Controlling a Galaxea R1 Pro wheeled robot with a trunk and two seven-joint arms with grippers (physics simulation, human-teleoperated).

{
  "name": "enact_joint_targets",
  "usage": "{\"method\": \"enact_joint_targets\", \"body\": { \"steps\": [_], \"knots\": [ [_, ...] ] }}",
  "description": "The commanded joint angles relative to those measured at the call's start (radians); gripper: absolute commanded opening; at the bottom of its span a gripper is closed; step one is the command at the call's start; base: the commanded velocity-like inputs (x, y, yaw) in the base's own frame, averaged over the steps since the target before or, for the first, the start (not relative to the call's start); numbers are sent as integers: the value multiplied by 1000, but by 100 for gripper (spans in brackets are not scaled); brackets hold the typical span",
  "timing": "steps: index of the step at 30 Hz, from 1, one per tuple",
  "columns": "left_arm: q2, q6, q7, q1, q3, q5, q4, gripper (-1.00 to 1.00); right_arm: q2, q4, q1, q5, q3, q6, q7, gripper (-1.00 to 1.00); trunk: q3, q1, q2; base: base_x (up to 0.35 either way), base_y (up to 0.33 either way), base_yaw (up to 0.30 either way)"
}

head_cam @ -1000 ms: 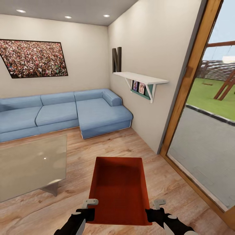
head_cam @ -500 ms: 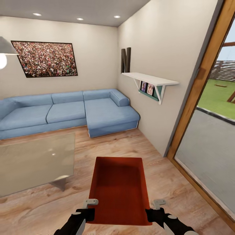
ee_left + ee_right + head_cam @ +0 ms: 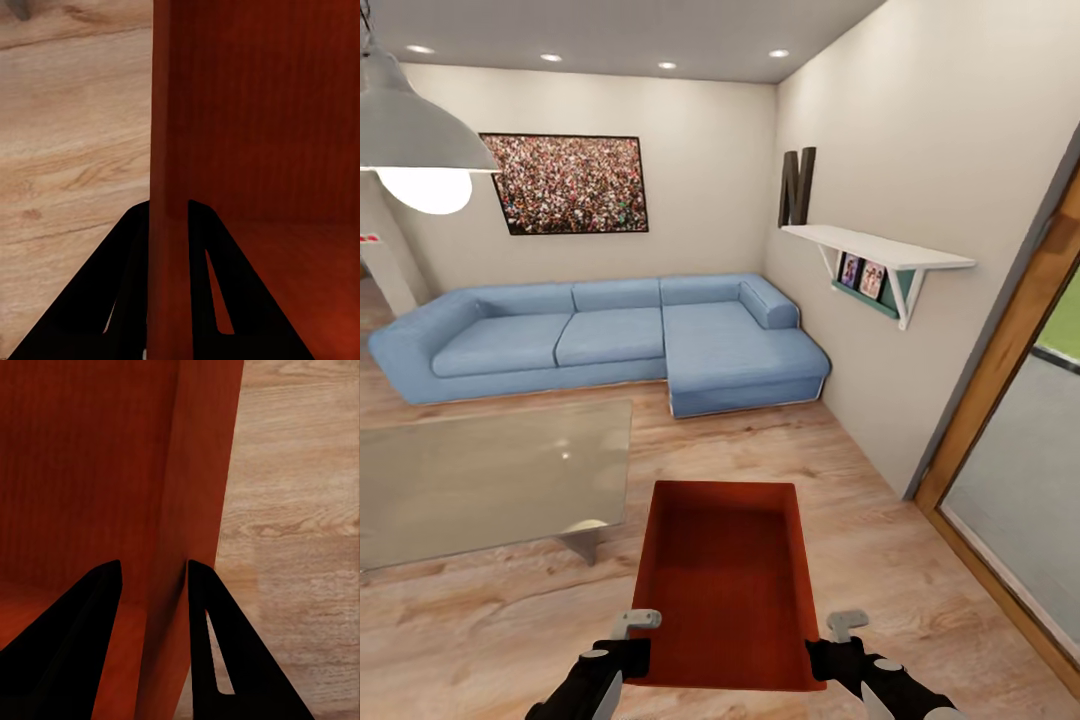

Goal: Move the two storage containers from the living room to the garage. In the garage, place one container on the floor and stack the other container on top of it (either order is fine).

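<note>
An orange-red storage container (image 3: 725, 580) hangs in front of me above the living room's wood-plank floor, carried by both arms. My left gripper (image 3: 632, 645) is shut on its left wall near the close end, and my right gripper (image 3: 830, 648) is shut on its right wall. In the left wrist view the black fingers (image 3: 124, 285) straddle the ribbed wall of the container (image 3: 255, 127). The right wrist view shows that gripper's fingers (image 3: 206, 637) clamping the container (image 3: 97, 472) wall in the same way. The bin is empty.
A glass coffee table (image 3: 480, 480) stands at my left. A blue corner sofa (image 3: 610, 345) lines the far wall under a crowd picture (image 3: 570, 183). A white wall shelf (image 3: 875, 250) juts out on the right, beside a wood-framed glass door (image 3: 1010, 440). A pendant lamp (image 3: 415, 150) hangs upper left.
The whole view has swung to the left: sofa, shelf and door slid rightward and the pendant lamp came into sight. The container and both grippers keep their place in the picture.
</note>
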Motion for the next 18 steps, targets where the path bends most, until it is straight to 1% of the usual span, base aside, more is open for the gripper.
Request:
{"method": "enact_joint_targets", "body": {
  "steps": [1, 18],
  "knots": [
    [10, 6, 0, 0, 2, -8, -1, -100, 0, 0, -1, 3, 18, -5, 40, -100, -1, 1, -2, 0, 0, 269],
    [10, 6, -1, -1, 2, -3, -1, -100, 0, 0, -1, 2, 18, -5, 41, -100, 13, 1, -2, 0, 0, 263]
  ]
}}
